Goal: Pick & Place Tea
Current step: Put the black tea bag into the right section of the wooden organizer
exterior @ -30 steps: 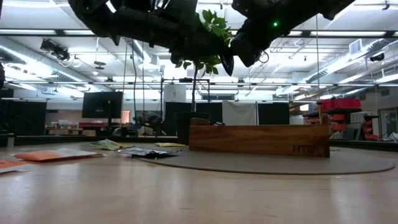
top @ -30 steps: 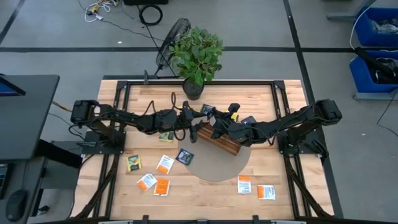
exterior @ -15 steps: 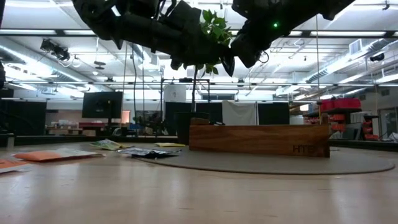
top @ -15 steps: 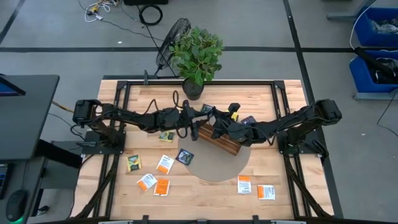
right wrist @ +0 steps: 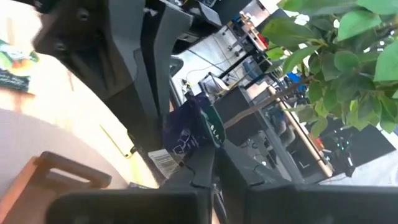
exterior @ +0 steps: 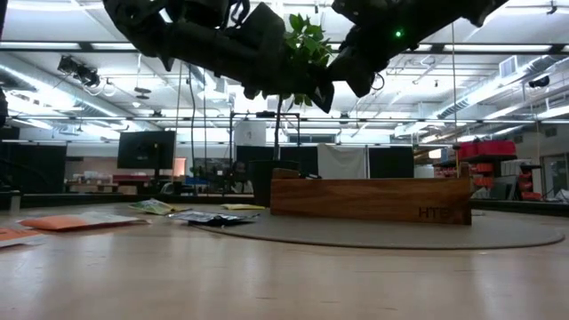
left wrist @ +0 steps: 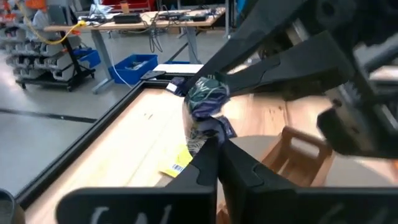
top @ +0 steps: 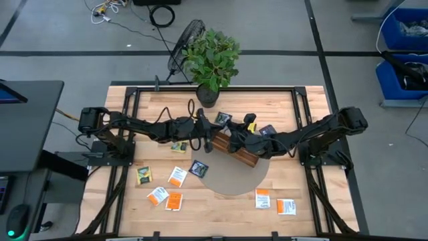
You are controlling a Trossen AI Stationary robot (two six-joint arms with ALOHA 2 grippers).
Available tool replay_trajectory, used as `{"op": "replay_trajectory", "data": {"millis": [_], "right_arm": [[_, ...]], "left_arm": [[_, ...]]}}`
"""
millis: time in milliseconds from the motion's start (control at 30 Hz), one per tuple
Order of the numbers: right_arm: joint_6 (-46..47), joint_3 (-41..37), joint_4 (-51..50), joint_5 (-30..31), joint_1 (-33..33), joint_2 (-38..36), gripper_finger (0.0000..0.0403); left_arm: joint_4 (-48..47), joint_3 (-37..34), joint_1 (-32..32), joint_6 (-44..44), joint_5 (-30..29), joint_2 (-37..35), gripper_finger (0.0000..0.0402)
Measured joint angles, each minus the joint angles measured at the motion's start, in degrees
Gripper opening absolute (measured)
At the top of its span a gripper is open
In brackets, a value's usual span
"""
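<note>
Step in hand: a mid-air handover, as I judge it. The left gripper (left wrist: 214, 142) and right gripper (right wrist: 210, 152) meet tip to tip at the centre of the high view, above the left end of the long brown wooden box (top: 242, 155).
Tea in play: one crumpled dark blue tea-bag packet (left wrist: 204, 109), held off the table between the two grippers.
Left claw: narrow, pinched on the packet's lower edge.
Right claw: narrow too, nipping the same packet from the opposite side (I read this from both wrist views).
Rest of the tea: flat square packets, dark, yellow, orange and white, (top: 177, 176) lie loose on the pale wooden table (top: 307, 214) in the lower left and lower right of the high view, behind the box and near the mat's left edge.
Next move: one claw must let go so the other carries the packet alone, then lower it into the box. Release too early and it drops.
Wrist views: they show the packet and both grips.
High view: it shows only dark arms overlapping, with the packet hidden.
Low view: it shows the box standing on a round grey mat (exterior: 373, 233), with the grippers well above it.
</note>
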Motion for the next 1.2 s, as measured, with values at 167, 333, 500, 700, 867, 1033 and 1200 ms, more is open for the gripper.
{"op": "replay_trajectory", "data": {"millis": [167,333,500,700,867,1033,1200], "right_arm": [[2.3,0.0,-5.8,-0.4,2.1,-2.7,0.0066],[11.6,0.0,-15.9,-7.1,3.4,-9.1,0.0121],[16.8,0.0,-25.5,-15.7,2.8,-13.9,0.0177],[12.1,0.0,-28.7,-16.7,0.8,-14.0,0.0218],[11.6,0.0,-28.5,-25.2,-0.7,-14.0,0.0225],[11.9,0.0,-28.6,-29.9,-1.0,-13.6,0.0213],[11.5,0.0,-29.9,-29.9,-1.0,-13.7,0.0196]], "left_arm": [[-2.3,0.0,-0.2,2.5,-0.2,0.0,0.0004],[-5.6,0.0,-0.2,4.1,-0.6,0.0,0.0002],[-6.8,0.0,-1.4,9.4,1.7,0.0,0.0002],[-6.7,0.0,-4.4,15.5,5.4,0.0,0.0002],[-6.7,-0.1,-5.1,16.0,4.6,0.0,0.0002],[-6.2,-0.1,-5.1,16.8,4.3,0.0,0.0002],[-6.3,-0.1,-4.9,17.2,4.4,0.0,0.0002]]}}
